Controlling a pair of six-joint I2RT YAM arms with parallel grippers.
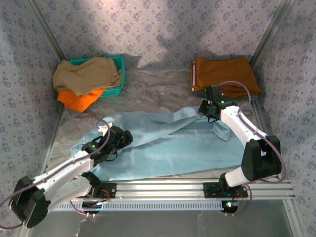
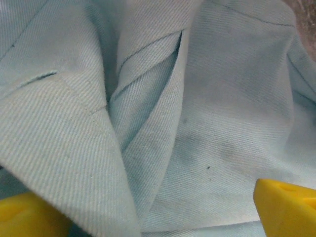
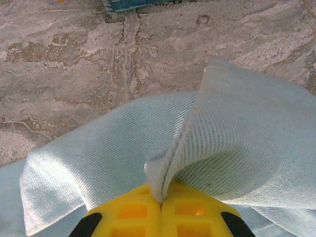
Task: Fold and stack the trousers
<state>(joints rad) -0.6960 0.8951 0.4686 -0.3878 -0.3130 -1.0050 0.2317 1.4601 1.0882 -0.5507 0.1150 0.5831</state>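
Cloth this thin should sag and slip, so grip seams or hems. Near the tabletop's near-left corner, your left gripper point(image 1: 114, 140) has its fingers point(image 2: 286, 207) spread over the trousers point(image 1: 168, 148), which lie along the near edge. Farther right, your right gripper point(image 3: 160, 200) pinches a raised fold.

Leaving bare table point(image 1: 158, 90) open along the back, between the teal basket point(image 1: 120, 74) and the folded rust-brown trousers point(image 1: 224, 73). Blocking the middle and front with the spread sky-blue trousers point(image 1: 168, 148), and closing both sides with patterned walls point(image 1: 29, 74).
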